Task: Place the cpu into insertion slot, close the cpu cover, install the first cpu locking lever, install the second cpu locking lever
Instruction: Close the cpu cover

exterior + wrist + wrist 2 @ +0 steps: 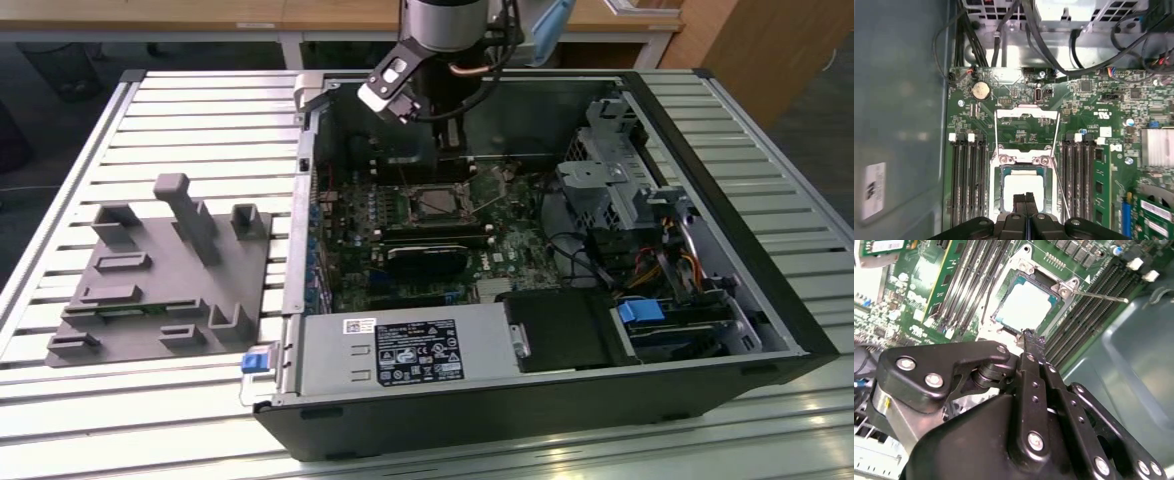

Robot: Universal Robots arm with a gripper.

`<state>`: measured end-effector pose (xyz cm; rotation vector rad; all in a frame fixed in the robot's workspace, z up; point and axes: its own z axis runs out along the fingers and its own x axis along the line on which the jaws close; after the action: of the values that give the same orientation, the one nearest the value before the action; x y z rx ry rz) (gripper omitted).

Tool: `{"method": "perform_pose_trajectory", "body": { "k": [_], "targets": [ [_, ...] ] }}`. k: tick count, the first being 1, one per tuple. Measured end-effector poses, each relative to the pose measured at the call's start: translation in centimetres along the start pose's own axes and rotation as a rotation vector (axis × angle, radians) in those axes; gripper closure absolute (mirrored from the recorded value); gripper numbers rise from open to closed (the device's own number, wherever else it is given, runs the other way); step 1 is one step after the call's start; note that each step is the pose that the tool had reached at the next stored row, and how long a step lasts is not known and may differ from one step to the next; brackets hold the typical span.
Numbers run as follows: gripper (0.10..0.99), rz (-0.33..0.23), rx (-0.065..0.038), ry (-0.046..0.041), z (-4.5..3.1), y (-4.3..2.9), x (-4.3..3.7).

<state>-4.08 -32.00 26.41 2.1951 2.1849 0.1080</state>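
cpu [1024, 187] seated, cpu cover [1027, 114] flipped open
So the chip lies flat in the insertion slot [998, 190], on the motherboard [959, 122] between 2 banks of memory slots [969, 180]. Cover frame lies back off the slot. The gripper [1026, 197] hangs right over the slot's edge, fingers pressed together, pinching nothing.

Clad in pale silver-grey along the round arm [443, 22], with a light blue cap [554, 25] to the right of it. Fitted at the wrist with a white-and-black block [388, 86] and looped with dark cables [499, 58]. Ends in a matte black end effector [1026, 197]. Built of broad, rounded, faintly glossy links. Pinned with silver round-head screws [1035, 441], set in pairs and short rows. Narrows to two slim, flat-faced black fingers [1029, 365]. Marked with a small yellow patch [887, 402] at one link's edge.
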Motion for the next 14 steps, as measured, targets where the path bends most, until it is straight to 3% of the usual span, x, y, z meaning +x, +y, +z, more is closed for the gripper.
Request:
{"method": "perform_pose_trajectory", "body": {
  "k": [4, 14],
  "targets": [
    [0.980, 0.000, 0.000, 0.0001, -0.98, 0.08, 0.01],
    [0.980, 0.000, 0.001, 0.0016, -1.00, 0.15, -0.66]
  ]
}}
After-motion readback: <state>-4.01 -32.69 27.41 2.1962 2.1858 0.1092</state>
